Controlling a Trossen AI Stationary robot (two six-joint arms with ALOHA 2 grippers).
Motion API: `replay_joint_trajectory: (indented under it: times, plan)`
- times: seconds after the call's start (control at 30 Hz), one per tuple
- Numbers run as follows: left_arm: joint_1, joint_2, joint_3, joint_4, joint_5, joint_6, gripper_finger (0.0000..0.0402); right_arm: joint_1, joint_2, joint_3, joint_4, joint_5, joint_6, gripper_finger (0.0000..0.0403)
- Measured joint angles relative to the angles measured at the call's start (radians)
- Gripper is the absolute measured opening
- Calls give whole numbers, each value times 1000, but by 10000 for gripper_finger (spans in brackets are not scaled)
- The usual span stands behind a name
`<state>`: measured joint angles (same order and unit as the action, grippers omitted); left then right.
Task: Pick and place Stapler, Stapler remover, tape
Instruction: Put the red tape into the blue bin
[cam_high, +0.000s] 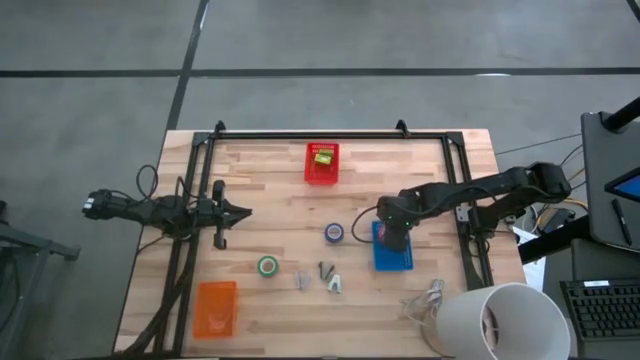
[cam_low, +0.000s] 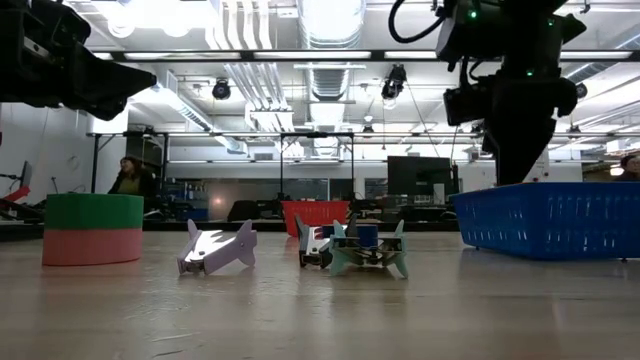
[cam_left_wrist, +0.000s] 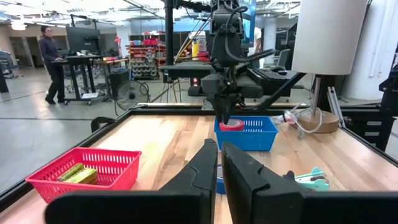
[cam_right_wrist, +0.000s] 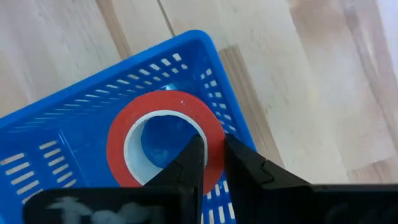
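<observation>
The red tape roll (cam_right_wrist: 163, 138) hangs over the blue basket (cam_right_wrist: 56, 146), pinched by its rim between the fingers of the right gripper (cam_right_wrist: 213, 163), which reaches down over the basket on the table's right side. The stapler (cam_high: 323, 157) lies in the red basket (cam_high: 321, 176) near the table's far edge, well apart from the blue one. A green tape roll (cam_high: 268, 266) sits on the bare boards toward the near edge, and a blue-rimmed roll (cam_high: 334, 232) lies just beside the blue basket. Between them, near the front, rest a few small clawed staple removers (cam_high: 333, 284), one pale, the others darker. An orange basket (cam_high: 215, 306) stands at the near left corner.

The left gripper (cam_high: 243, 211) waits over the left part of the table, its fingers pressed together on nothing.

The table (cam_high: 260, 180) is of pale wooden planks, framed by a black metal rail. A white lamp shade (cam_high: 495, 322) looms at the near right corner. Beyond lies a large workshop hall with a grey floor, ceiling ducts and strip lights, shelving and desks; a person (cam_left_wrist: 51, 59) stands at a raised desk in the left wrist view.
</observation>
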<state>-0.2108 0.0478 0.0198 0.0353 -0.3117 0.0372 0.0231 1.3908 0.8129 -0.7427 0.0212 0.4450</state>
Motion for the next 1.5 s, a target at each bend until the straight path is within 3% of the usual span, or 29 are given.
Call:
replay_joint_trajectory:
  times: [0.77,1.5]
  plan:
    - [0,0,0,0,0,0,26,20,97,-16,47,16,-7,45]
    - [0,0,0,0,0,0,26,21,97,-16,50,57,-8,47]
